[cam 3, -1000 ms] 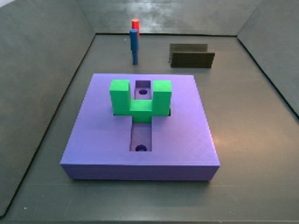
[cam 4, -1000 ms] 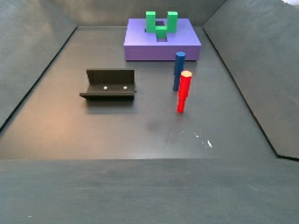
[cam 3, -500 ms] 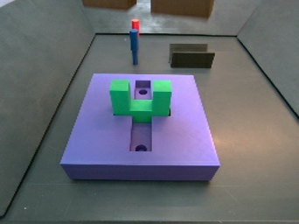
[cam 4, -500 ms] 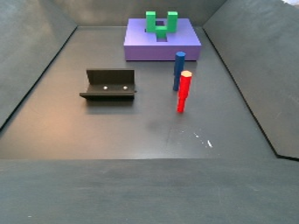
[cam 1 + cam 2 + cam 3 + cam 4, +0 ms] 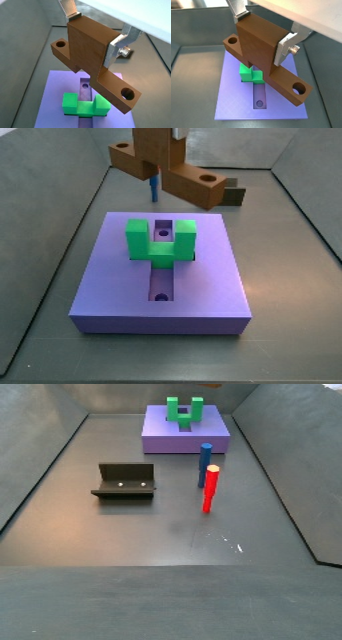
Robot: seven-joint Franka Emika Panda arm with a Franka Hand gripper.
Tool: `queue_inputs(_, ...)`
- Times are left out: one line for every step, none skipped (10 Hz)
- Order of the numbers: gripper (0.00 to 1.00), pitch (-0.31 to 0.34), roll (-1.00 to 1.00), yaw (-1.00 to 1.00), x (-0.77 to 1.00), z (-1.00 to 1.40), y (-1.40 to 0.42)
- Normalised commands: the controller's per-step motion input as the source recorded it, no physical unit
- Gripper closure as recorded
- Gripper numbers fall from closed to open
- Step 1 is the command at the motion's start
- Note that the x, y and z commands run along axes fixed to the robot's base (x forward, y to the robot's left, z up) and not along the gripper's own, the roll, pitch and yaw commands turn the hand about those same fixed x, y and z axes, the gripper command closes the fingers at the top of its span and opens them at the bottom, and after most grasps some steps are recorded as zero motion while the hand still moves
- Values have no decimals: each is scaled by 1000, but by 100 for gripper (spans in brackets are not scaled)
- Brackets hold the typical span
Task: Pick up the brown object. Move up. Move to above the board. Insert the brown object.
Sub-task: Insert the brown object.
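We hold the brown object tight in our end effector, its two silver fingers pressed on the sides of the block. It hangs high in the air, above the far end of the purple board. Next we must go down slowly. We should keep the piece straight and line it up with the green U-shaped block and the groove, so it slides in without bumping.

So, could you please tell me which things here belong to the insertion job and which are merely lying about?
Job: brown object, gripped in the hand above the board; green U-shaped block.

Lying about: blue peg; red peg; dark fixture.
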Motion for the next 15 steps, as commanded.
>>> queue_inputs(100, 4, -214, -809, 0, -189, -63)
queue_inputs(100, -3, -164, -886, 0, -240, -57)
queue_inputs(100, -39, -161, -891, 0, -220, -66)
queue_inputs(100, -69, -144, -920, 0, -223, -69)
queue_inputs(100, -70, -129, -946, 0, -171, -80)
queue_inputs(100, -21, -131, -931, 0, -120, -86)
queue_inputs(100, 0, -144, -903, 0, -83, -100)
queue_inputs(100, 0, -154, -871, 0, -29, -131)
queue_inputs(100, 0, -159, -863, 0, -6, -146)
queue_inputs(100, -7, -109, -894, 0, -137, -149)
queue_inputs(100, 0, 0, -891, 29, -363, -191)
queue_inputs(100, 0, 69, -797, 89, -277, -203)
queue_inputs(100, 27, 103, -580, 283, -240, -289)
queue_inputs(100, 50, 151, -540, 306, -140, -229)
queue_inputs(100, 60, 207, -371, 80, -143, 0)
